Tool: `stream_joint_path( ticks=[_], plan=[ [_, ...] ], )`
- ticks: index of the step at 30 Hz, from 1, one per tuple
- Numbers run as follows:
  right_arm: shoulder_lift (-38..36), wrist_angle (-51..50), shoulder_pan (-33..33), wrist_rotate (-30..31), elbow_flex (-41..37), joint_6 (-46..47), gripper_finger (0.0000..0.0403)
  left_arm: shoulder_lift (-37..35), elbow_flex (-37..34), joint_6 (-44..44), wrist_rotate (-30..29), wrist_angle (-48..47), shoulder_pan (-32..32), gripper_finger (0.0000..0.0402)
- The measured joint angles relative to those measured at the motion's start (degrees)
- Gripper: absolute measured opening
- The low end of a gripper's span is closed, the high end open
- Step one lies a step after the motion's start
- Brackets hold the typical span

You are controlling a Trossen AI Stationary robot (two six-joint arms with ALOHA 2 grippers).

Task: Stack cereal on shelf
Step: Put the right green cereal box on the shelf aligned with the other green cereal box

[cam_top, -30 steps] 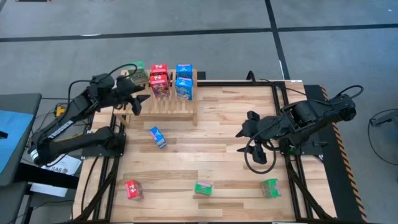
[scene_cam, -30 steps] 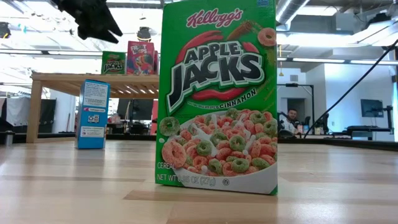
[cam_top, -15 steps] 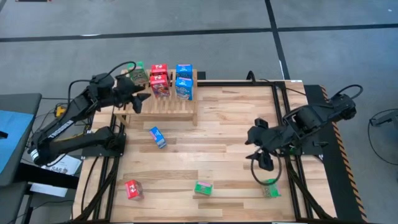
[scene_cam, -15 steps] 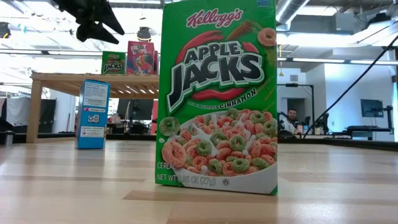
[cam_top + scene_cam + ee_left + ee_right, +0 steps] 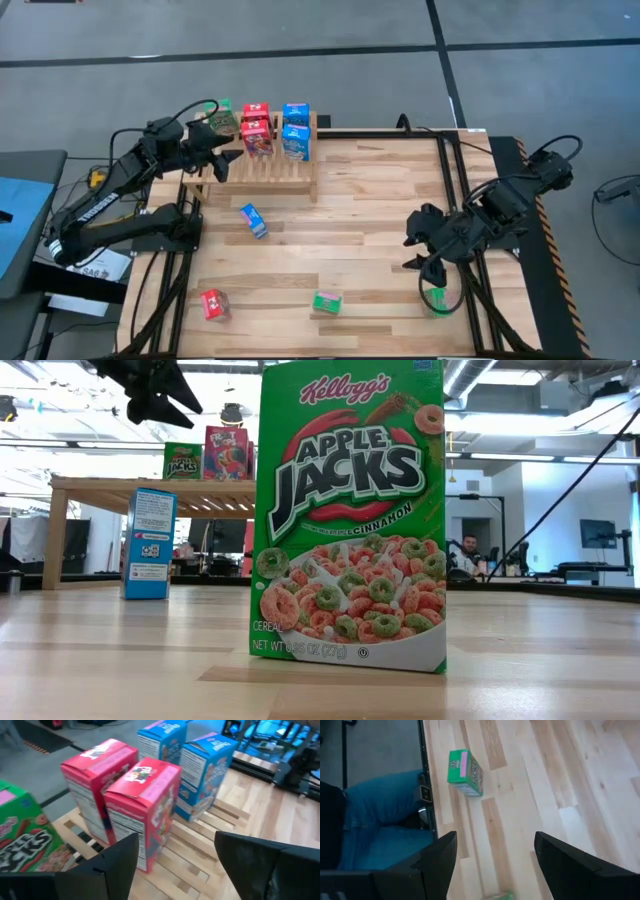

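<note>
The wooden rack (image 5: 268, 166) stands at the table's far left and carries a green box (image 5: 225, 118), two red boxes (image 5: 256, 130) and two blue boxes (image 5: 295, 130), all upright. My left gripper (image 5: 220, 160) hovers open at the rack's left end, and the red boxes (image 5: 135, 795) stand just beyond its fingers. On the planks are a blue box (image 5: 253, 220), a red box (image 5: 213, 304), a green box (image 5: 327, 301) and another green box (image 5: 436, 300). My right gripper (image 5: 422, 262) hangs open high above that last box (image 5: 497, 896).
Dark frame rails run along the table's left and right sides (image 5: 455, 180). In the low view the middle green box (image 5: 350, 520) fills the foreground and the blue box (image 5: 150, 543) stands farther back. A person's jeans-clad leg (image 5: 375, 820) is beside the table's near edge.
My right gripper has swung from mid-table toward the near edge and now hangs over the green box at the near right, still open. The boxes have stayed where they were.
</note>
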Motion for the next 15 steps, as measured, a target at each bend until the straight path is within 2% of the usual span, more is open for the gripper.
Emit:
stream_joint_path(
  ticks=[8,15],
  plan=[
    [0.0,0.0,2.3,-1.5,0.0,8.8,0.0292,0.2,0.0,-0.2,3.2,0.0,0.0,0.0321],
    [0.0,0.1,4.0,-1.5,0.0,11.2,0.0292,0.2,0.0,-3.0,7.0,0.0,0.0,0.0336]
  ],
)
